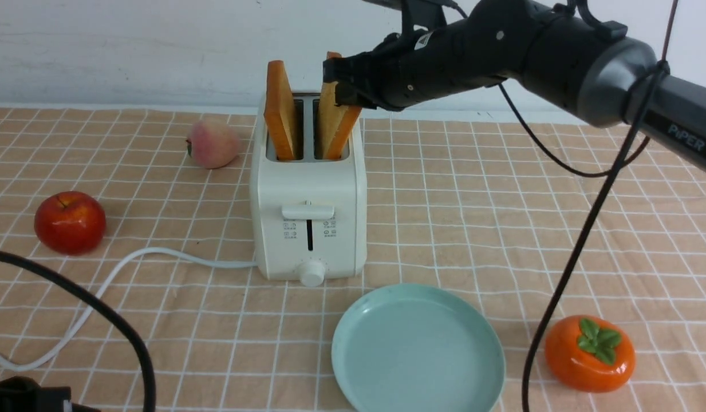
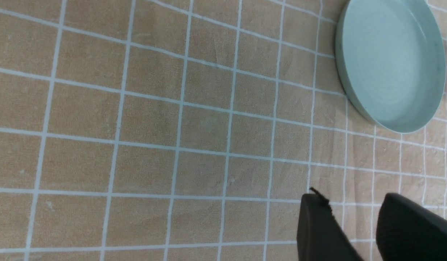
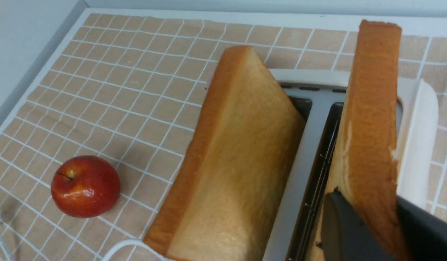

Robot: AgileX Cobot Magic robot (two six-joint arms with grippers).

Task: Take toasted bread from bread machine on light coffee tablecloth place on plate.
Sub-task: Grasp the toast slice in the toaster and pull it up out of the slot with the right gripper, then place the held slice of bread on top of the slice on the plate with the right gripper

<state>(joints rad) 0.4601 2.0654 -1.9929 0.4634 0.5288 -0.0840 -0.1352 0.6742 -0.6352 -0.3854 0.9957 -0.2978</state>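
The cream-white bread machine [image 1: 307,229] stands on the light coffee tablecloth [image 1: 473,200] with two slices of toasted bread upright in its slots. My right gripper [image 1: 344,86] reaches in from the right and is shut on the top of the right slice [image 1: 332,129], which leans rightwards in its slot. The left slice [image 1: 280,111] stands free. In the right wrist view the gripper [image 3: 368,199] clamps the crust edge of that slice [image 3: 372,119]. The pale mint-blue plate [image 1: 415,349] lies bare in front of the toaster. My left gripper [image 2: 352,197] hangs open over the cloth, near the plate [image 2: 390,65].
A red apple [image 1: 70,222] and a peach [image 1: 213,143] lie left of the toaster. An orange persimmon [image 1: 589,353] sits right of the plate. The toaster's white cord [image 1: 101,286] trails left. A black cable [image 1: 576,246] hangs from the right arm.
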